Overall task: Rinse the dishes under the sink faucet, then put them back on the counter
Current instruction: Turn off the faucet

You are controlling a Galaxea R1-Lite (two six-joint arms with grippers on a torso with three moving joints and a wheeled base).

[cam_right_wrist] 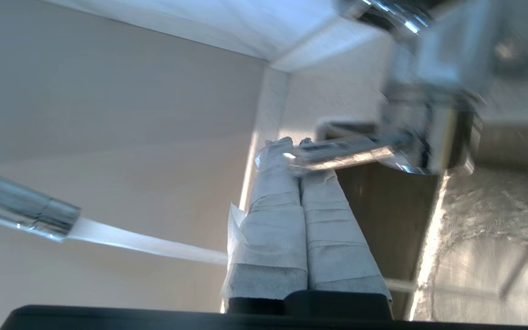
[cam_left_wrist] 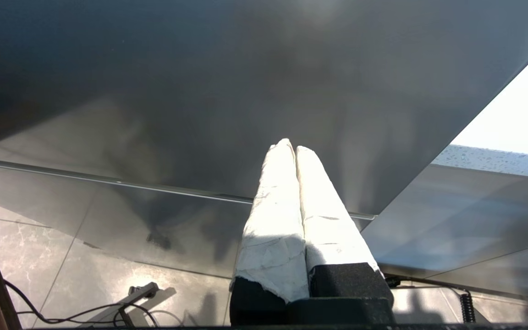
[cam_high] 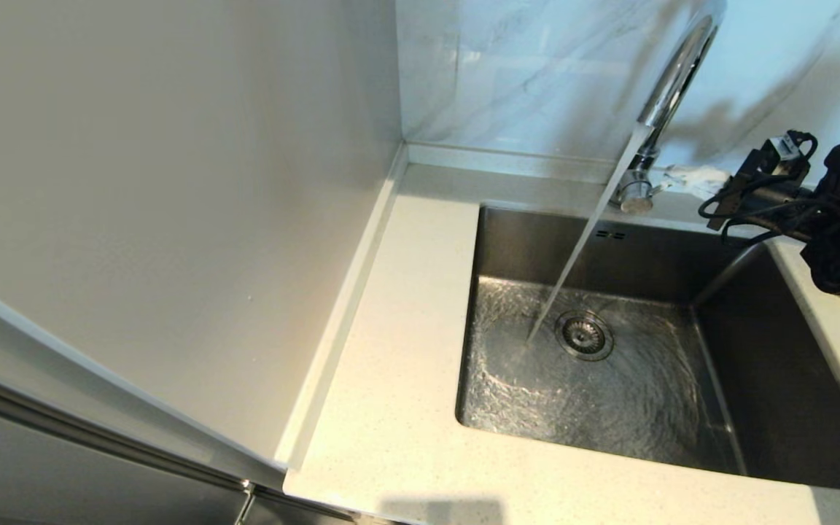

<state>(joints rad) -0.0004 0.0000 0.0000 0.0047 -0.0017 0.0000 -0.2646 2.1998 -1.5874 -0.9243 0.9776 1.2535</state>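
Water runs from the sink faucet [cam_high: 671, 80]; the right claw [cam_right_wrist: 294, 146], fingers together, touches its lever [cam_right_wrist: 342, 153] — nudge gently; left claw [cam_left_wrist: 291, 149] parked, fingers together

Tap [cam_high: 671, 87]: polished chrome metal, glossy and mirror-like. Sink [cam_high: 741, 394]: brushed stainless steel, satin sheen, wet on its floor. Drain strainer [cam_high: 584, 335]: shiny perforated metal. Tabletop [cam_high: 405, 379]: pale, finely speckled stone, smooth, low gloss. Wall panel [cam_high: 529, 65]: grey-veined marble, polished. Both grippers' fingers [cam_left_wrist: 282, 206] [cam_right_wrist: 291, 220]: wrapped in matt, wrinkled white tape.
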